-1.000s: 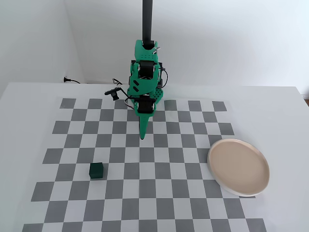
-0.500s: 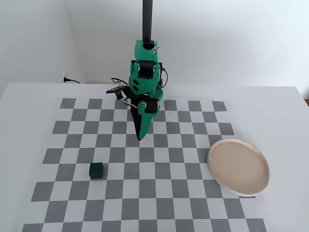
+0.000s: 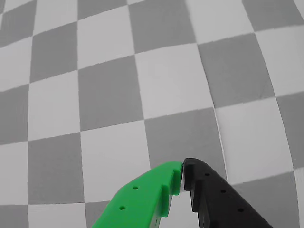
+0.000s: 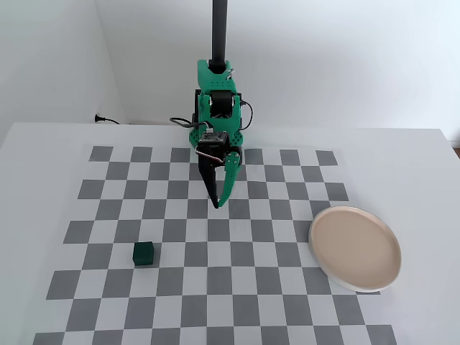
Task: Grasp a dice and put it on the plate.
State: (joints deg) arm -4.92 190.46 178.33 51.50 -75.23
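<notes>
the small dark green cube, the dice (image 4: 144, 253), sits on the white bench (image 4: 43, 144) covered with a grey-and-white checkerboard mat (image 4: 215, 287). in the fixed view it rests on the left part of the mat, toward the near edge, flat on one face and with nothing touching it. the round shallow plate (image 4: 355, 248), beige-pink in the middle with a pale cream rim, lies on the right side of the mat in that view, its outer edge reaching past the last column of squares. the plate holds nothing. dice and plate are well apart, with several squares of mat between them.

the bright green and black robot arm (image 4: 218, 115) stands at the far side of the mat, near the middle, under a dark vertical pole (image 4: 219, 29). its claw (image 4: 216, 203) points down at the mat, above the squares just in front of the base, and is well apart from both the dice and the plate.

in the wrist view the claw (image 3: 183, 167) enters from the bottom edge, one finger bright green and the other black. their tips meet, so the claw is closed together and grips nothing. only checkerboard squares (image 3: 114, 95) show beneath it in that view; neither the dice nor the plate shows there.
</notes>
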